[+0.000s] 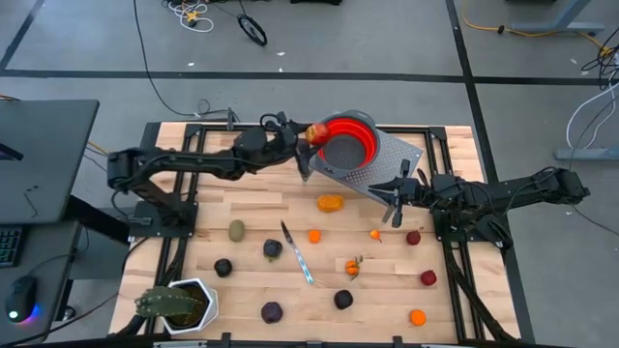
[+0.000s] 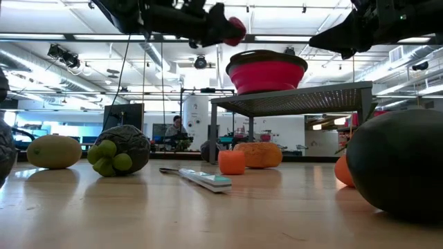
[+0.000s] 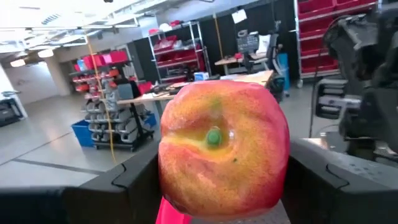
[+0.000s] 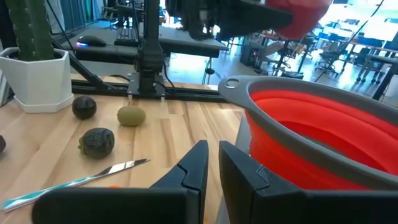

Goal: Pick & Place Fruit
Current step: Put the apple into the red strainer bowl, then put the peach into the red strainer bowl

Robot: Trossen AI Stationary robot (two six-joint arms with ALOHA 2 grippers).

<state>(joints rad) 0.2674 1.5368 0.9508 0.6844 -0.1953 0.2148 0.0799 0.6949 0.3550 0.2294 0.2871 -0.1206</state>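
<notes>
**Peach held over the red bowl's rim**

We are seeing the left jaws [image 1: 311,135] clamped on a red-and-yellow peach [image 3: 222,149], one dark finger [image 3: 134,180] pressing on each side of it. In the high view the peach [image 1: 316,131] is hanging at the left edge of the red bowl [image 1: 360,130], above its rim. The bowl is sitting on a grey perforated rack [image 1: 387,166] at the back of the counter [image 1: 251,208]; in the low view the rack [image 2: 291,97] is standing raised on legs, with the bowl [image 2: 266,72] on top.

The right jaws [image 1: 395,205] are hanging together, gripping nothing, just off the rack's front right corner. In the right wrist view the fingers [image 4: 199,168] are standing nearly touching, with the bowl [image 4: 311,124] close ahead.

The other fruit are lying scattered over the counter: an orange one [image 1: 331,203] just in front of the rack, an olive one [image 1: 236,230], dark purple ones [image 1: 273,248] and small orange and red ones towards the right. A knife [image 1: 297,254] is lying among them near the middle. A cactus [image 1: 164,305] in a white pot [image 1: 201,295] is standing at the front left corner.
</notes>
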